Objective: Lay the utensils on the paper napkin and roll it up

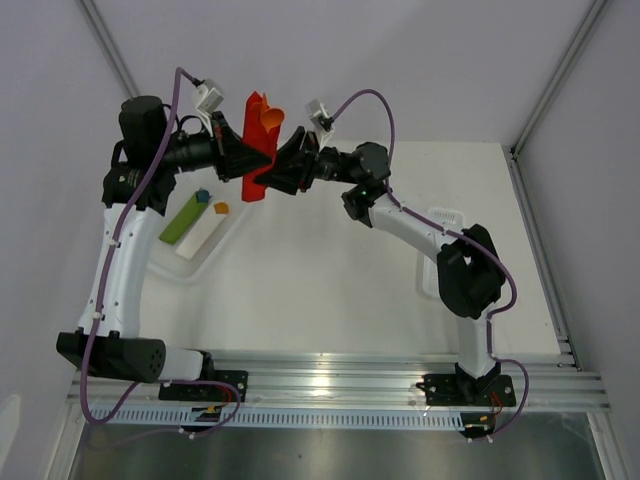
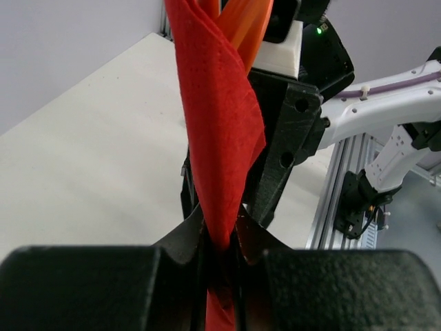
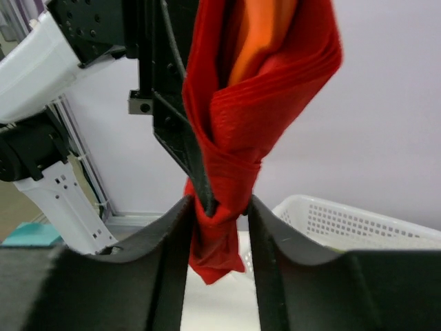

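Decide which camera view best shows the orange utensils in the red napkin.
Right wrist view: the utensils show large inside the open top of the rolled paper napkin. Left wrist view gives only an orange strip behind the napkin's edge; top external view shows them small, poking from the roll.

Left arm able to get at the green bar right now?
Probably not: the left claw is clamped on the napkin roll, held mid-air. The green bar lies uncovered close by.

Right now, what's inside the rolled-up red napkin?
Orange plastic of the utensils shows at the open top of the rolled napkin. The paper covers the rest, so how many pieces and which kinds cannot be told.
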`<state>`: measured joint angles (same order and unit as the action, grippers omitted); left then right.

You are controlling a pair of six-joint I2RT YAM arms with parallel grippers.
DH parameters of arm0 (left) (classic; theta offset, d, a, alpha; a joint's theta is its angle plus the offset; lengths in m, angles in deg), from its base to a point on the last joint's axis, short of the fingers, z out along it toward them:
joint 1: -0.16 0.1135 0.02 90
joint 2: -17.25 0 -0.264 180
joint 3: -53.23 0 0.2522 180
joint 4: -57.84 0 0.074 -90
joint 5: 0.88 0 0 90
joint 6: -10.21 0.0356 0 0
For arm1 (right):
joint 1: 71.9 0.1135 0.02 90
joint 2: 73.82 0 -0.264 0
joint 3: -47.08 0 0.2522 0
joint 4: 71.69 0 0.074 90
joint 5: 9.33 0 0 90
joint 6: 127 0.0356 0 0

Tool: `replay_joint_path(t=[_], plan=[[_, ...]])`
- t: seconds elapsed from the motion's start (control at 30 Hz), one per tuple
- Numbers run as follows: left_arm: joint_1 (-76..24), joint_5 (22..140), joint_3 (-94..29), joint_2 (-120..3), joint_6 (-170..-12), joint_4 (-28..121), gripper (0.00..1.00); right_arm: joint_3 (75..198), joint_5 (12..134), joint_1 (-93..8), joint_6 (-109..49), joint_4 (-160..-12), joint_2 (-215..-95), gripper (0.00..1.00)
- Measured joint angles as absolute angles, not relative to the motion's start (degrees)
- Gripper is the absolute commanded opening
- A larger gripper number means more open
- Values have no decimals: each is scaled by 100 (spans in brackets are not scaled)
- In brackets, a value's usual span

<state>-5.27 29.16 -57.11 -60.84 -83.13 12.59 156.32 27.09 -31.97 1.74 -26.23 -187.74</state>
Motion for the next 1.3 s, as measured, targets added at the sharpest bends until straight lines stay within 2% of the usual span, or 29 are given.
replay_joint_path(t=[0.17, 0.27, 0.43, 0.7, 0.97, 1.3], plan=[[-344, 3005, -5711, -6088, -7790, 669, 1, 15597, 2707, -3280, 209, -2835, -18807, 60], [-31, 3134, -5711, -6123, -7329, 280, 1, 15431, 2740, -3416, 183, -2929, -18805, 62], [474, 3742, -5610, -6353, -6407, -365, 1, 14848, 2882, -3676, -141, -3558, -18766, 63], [756, 5062, -4480, -6763, -5262, -691, 1, 14321, 3006, -3862, -945, -4655, -18431, 62], [1232, 6008, -4585, -8132, -4993, -758, 1, 14220, 3028, -3860, -1190, -4800, -18121, 62], [1230, 6269, -4944, -9107, -4910, -984, 1, 14133, 3159, -3860, -1330, -5101, -18117, 61]])
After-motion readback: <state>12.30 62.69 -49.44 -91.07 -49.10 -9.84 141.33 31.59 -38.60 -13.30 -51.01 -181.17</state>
